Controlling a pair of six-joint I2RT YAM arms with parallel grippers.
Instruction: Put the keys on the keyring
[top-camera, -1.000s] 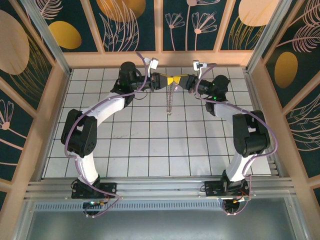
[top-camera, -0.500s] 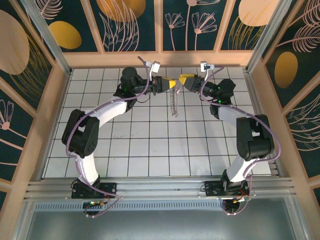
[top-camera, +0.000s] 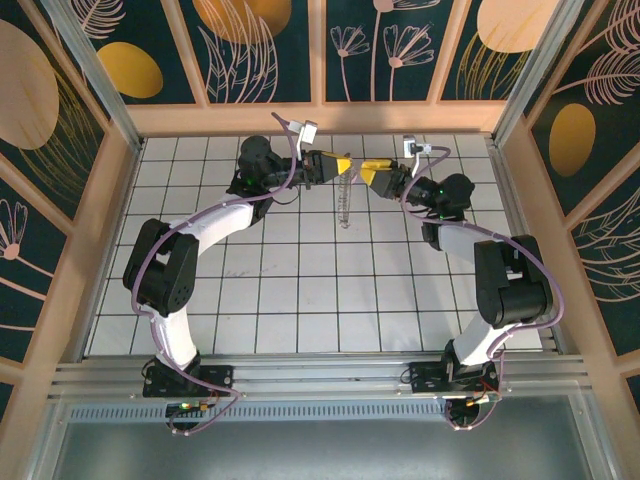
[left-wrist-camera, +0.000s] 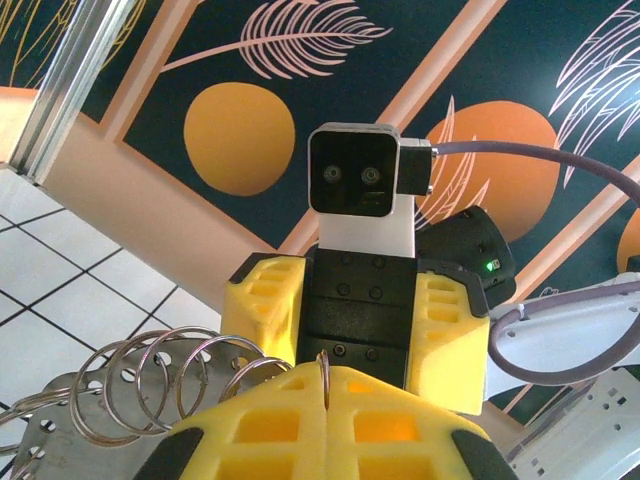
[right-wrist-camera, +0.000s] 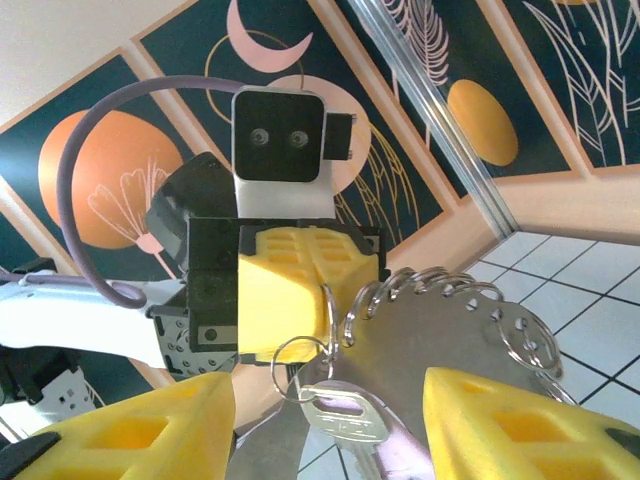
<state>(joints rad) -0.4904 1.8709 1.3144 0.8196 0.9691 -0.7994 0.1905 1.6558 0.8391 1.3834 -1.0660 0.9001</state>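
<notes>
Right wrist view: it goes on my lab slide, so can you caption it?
Open right end effector faces the shut left end effector pinching the keyring, a key hanging below.

Tabletop (top-camera: 300, 290): white square tiles with dark joints, spread beneath the left tool (top-camera: 345, 165) and the right tool (top-camera: 366, 172) and out to every side of them.
Wooden frame (top-camera: 320, 118): peach-coloured rail just behind both tools.
Wall panels (top-camera: 250, 40): dark teal with orange discs and pale leaf and flower drawings, beyond the frame and to either side of the tools.
Metal post (top-camera: 95, 75): slanted, far left of the left tool.
Aluminium rail (top-camera: 320, 372): crosswise, well apart from the tools on their near side.
Perforated strip (top-camera: 320, 410): grey, just nearer than the rail.
</notes>
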